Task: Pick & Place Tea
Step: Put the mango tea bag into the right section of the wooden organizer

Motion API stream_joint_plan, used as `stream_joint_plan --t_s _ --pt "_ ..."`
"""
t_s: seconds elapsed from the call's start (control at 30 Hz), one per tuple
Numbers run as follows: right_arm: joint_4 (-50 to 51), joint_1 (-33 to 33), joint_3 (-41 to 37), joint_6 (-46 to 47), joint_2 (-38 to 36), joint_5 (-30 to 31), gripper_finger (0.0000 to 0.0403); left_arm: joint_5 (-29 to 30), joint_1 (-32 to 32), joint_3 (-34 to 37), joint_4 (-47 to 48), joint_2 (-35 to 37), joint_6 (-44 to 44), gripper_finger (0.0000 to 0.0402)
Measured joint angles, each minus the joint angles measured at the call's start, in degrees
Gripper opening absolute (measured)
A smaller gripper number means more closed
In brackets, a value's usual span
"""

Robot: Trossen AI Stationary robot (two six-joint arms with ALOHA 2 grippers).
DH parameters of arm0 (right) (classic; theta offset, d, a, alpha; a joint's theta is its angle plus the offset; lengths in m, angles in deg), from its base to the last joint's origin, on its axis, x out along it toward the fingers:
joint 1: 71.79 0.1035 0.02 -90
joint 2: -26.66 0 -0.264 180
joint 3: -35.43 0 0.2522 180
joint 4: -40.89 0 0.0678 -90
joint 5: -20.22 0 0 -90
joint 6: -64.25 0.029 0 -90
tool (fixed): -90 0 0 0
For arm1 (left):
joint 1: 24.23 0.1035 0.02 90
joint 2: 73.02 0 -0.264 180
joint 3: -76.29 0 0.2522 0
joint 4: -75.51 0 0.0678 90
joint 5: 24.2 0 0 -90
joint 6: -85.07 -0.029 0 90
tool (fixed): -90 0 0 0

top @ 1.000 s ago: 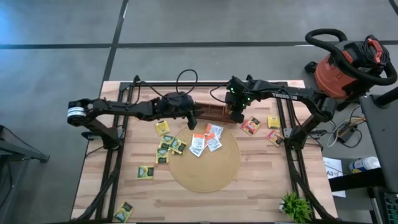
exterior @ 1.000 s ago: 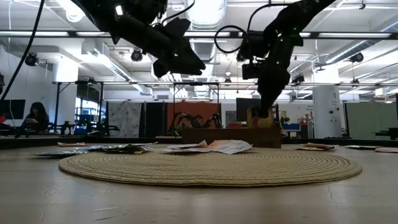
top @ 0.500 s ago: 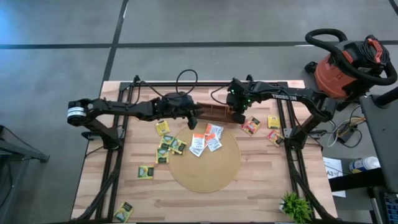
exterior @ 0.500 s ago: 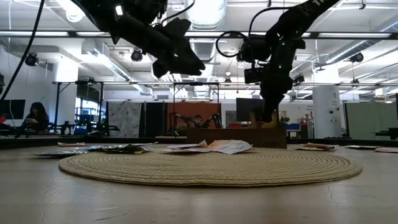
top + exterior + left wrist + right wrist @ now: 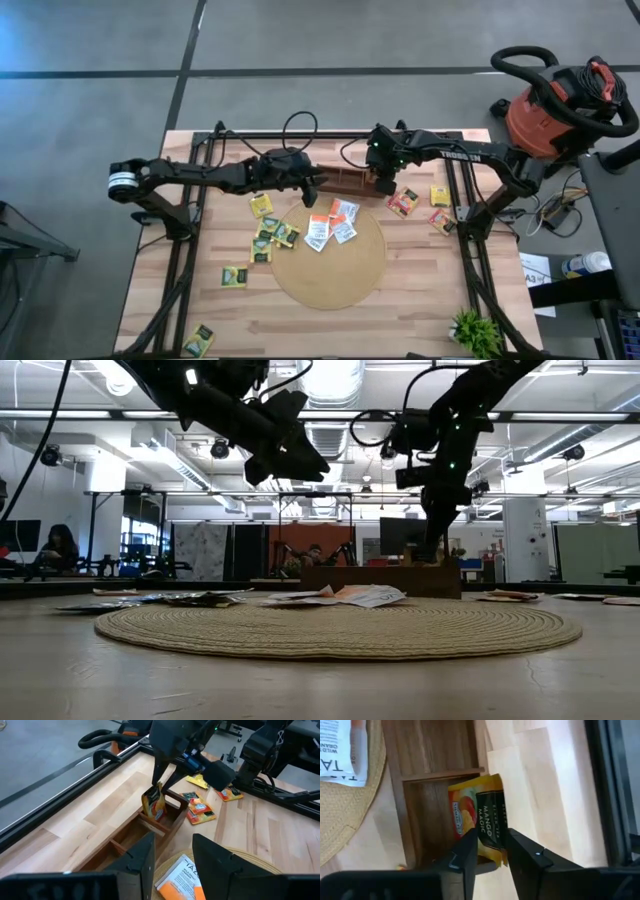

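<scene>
— Where's your sachet (image 5: 476, 824)?
— Upright in the box's (image 5: 131, 839) end compartment, right gripper (image 5: 488, 851) around it, fingers seemingly parted.
— Left gripper (image 5: 172, 851)?
— Open, empty, hovering near the mat (image 5: 335, 270).

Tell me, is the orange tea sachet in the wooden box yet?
Yes: the orange sachet stands on edge in the box's end compartment, right hand above it.

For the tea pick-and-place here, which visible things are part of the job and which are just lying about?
Job:
orange sachet standing in the wooden box
right gripper above it
loose sachets
left gripper, waiting over the box's other end

Lying about:
round mat
shop vacuum
small plant
</scene>
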Motion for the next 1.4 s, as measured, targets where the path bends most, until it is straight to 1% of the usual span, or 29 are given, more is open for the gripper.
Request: stream_joint_plan --t_s 0.13,0.27,0.4,0.57,0.63,0.7,0.83,1.03,1.07,1.17,1.2,1.3,1.4 --pt "2.02 0.04 0.04 0.72 -2.61 -0.05 0.0113 0.00 -0.01 0.00 0.01 0.00 0.04 0.0126" --pt "8.32 0.04 -0.23 6.73 -4.98 -0.15 0.0116 0.00 0.00 0.00 0.00 0.00 0.04 0.0126" --pt "12.17 0.07 -2.57 16.07 -7.57 -2.09 0.0116 0.00 0.00 0.00 0.00 0.00 0.04 0.0126" --pt "13.84 0.04 -8.90 31.94 -9.50 -3.53 0.0116 0.00 0.02 0.00 -0.04 -0.07 0.22 0.0126" --pt "13.79 0.04 -11.60 36.33 -9.80 -3.56 0.0116 0.00 0.02 0.02 0.02 -0.15 1.10 0.0126" --pt "13.54 -0.09 -14.13 38.82 -9.78 -3.55 0.0116 0.00 0.03 0.09 0.00 -0.28 2.34 0.0126" --pt "11.40 -1.69 -17.12 39.78 -9.26 -3.61 0.0116 -0.18 0.09 0.13 0.08 -0.44 4.86 0.0126" --pt "7.32 -7.71 -19.26 39.06 -9.10 -3.36 0.0116 -0.63 0.09 0.13 0.03 -0.44 5.97 0.0126" --pt "6.41 -8.69 -19.34 38.38 -9.10 -3.84 0.0116 -0.64 0.09 0.13 0.02 -0.44 5.97 0.0126" --pt "3.93 -11.44 -19.44 36.37 -9.10 -9.36 0.0116 -1.33 0.07 0.13 0.04 -0.44 6.32 0.0126" --pt "3.59 -11.98 -19.45 35.85 -9.10 -10.37 0.0116 -1.64 0.07 0.13 0.02 -0.44 6.49 0.0126" --pt "3.29 -12.73 -19.73 34.41 -9.10 -9.53 0.0122 -2.11 0.07 0.13 0.02 -0.44 7.42 0.0126" --pt "2.95 -13.29 -20.53 33.81 -9.10 -9.19 0.0140 -2.41 0.05 0.13 0.00 -0.44 8.46 0.0126"
